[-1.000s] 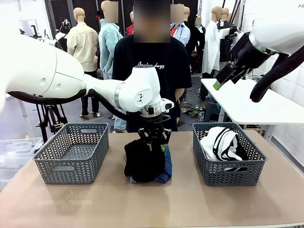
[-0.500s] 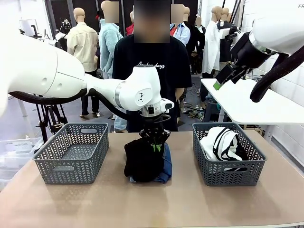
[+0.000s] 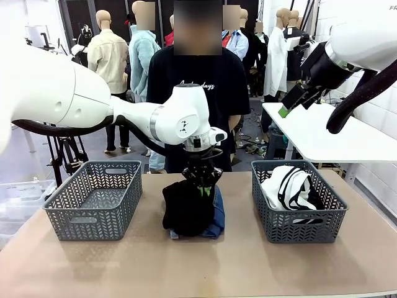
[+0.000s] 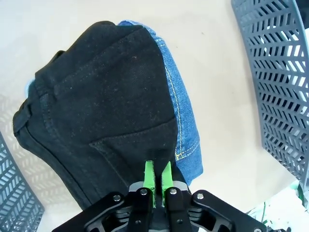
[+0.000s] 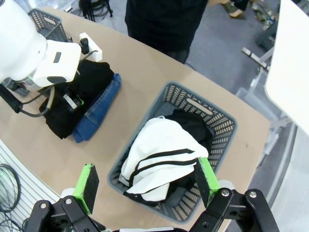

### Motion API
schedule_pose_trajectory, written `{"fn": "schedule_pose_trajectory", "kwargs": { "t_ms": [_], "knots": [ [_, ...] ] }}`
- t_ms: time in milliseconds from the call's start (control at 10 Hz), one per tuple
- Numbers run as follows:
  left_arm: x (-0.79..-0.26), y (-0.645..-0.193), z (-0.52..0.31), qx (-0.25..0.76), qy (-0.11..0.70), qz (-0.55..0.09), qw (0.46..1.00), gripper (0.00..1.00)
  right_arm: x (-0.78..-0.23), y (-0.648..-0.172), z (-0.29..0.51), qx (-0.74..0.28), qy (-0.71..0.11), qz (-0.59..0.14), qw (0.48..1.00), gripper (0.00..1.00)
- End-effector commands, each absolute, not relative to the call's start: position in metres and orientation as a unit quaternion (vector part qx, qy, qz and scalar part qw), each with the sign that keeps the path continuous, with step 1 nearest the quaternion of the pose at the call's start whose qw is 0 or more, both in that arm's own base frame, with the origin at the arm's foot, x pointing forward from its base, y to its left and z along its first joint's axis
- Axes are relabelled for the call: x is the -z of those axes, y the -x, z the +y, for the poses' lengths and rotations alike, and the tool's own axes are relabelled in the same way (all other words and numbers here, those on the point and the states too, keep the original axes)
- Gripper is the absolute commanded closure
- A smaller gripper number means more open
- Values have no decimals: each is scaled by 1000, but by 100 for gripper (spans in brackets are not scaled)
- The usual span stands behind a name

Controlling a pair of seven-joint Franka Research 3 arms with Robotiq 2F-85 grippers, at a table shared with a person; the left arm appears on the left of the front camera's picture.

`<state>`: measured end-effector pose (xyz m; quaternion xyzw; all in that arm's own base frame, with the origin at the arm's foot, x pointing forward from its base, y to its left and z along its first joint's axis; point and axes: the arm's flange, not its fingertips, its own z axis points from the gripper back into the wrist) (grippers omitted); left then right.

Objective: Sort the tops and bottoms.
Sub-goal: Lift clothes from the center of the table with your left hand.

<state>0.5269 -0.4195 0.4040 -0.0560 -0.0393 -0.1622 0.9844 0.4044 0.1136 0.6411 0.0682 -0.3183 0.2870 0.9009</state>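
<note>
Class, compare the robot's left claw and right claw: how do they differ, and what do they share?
The left claw is shut, pinching the black garment; the right claw is open, holding nothing. Left sits low at the table; right hangs high above it. Both have green pads.

— Where did the front camera sit?
— At the robot's edge of the table [image 3: 260, 267], facing the person [image 3: 198, 81] across it.
— The wrist cameras?
— Left looked down, close over the folded pile [image 4: 106, 96]; right hung high, sharing that pile and one basket [image 5: 224, 133] with the front.
</note>
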Motion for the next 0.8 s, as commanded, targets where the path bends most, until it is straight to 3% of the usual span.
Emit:
{"fn": "schedule_pose_trajectory", "kwargs": {
  "t_ms": [0,400,700],
  "knots": [
    [-405,-528,-419,161,57,-42,984,100,-641,-405,113,-288,-68,-316,902,0],
    [-529,-498,-398,113,17,-81,990,100,-641,-405,113,-288,-68,-316,902,0],
    [-581,-491,-406,105,-24,-124,986,100,-641,-405,113,-288,-68,-316,902,0]
  ]
}}
